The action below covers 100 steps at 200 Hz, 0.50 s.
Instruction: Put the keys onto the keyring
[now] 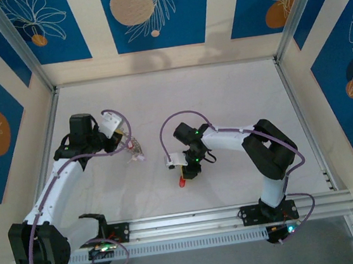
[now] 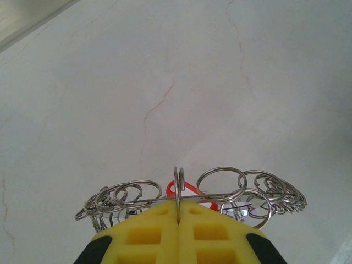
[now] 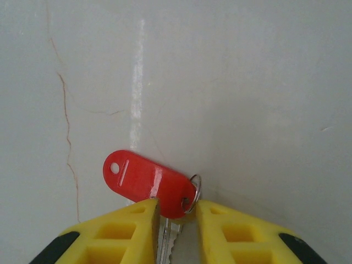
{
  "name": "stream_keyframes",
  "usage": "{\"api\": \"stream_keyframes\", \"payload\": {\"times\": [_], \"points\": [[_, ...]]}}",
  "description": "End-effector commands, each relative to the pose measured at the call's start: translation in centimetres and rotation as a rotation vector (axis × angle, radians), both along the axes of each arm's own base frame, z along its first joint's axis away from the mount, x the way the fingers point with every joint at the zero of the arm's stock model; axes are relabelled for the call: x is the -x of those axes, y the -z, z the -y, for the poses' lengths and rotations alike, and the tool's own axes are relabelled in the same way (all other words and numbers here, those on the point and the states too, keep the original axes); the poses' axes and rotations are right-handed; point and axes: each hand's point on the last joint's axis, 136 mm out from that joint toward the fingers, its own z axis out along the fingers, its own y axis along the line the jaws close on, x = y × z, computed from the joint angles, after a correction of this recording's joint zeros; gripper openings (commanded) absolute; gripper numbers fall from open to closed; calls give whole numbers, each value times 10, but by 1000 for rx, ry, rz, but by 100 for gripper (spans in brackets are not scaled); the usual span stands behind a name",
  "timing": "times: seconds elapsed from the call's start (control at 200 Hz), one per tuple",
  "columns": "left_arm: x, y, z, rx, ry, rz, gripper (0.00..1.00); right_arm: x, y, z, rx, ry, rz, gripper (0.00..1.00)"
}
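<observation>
My left gripper (image 1: 127, 145) (image 2: 179, 207) is shut on the keyring (image 2: 178, 181), its yellow pads pinching one upright metal loop. Several small silvery rings (image 2: 221, 185) fan out left and right of the pads, and a red piece (image 2: 190, 188) shows behind them. The bunch (image 1: 138, 153) hangs well above the table at the left. My right gripper (image 1: 190, 171) (image 3: 177, 207) is open at table height in the middle. A silver key (image 3: 167, 237) lies between its fingers, against the left pad. The key's red oval tag (image 3: 144, 180) (image 1: 182, 183) and small split ring (image 3: 195, 190) lie just past the fingertips.
The white table (image 1: 224, 101) has thin cracks (image 3: 68, 137). Metal frame posts (image 1: 291, 17) and blue patterned walls close in the back and sides. A mounting rail (image 1: 205, 219) with both arm bases runs along the near edge.
</observation>
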Motion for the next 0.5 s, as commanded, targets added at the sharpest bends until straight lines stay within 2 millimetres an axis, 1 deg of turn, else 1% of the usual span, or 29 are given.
{"api": "stream_keyframes", "payload": {"times": [0.0,0.28,0.435,0.495], "points": [[-2,-7,4,8,18,22,0,2,1,-7,-17,3,-36,25],[-2,-7,4,8,17,22,0,6,6,-8,3,-6,-44,25],[-2,-7,4,8,16,23,0,6,6,-10,-2,-10,-43,19],[-2,-7,4,7,16,23,0,6,5,-10,-2,-11,-43,15]]}}
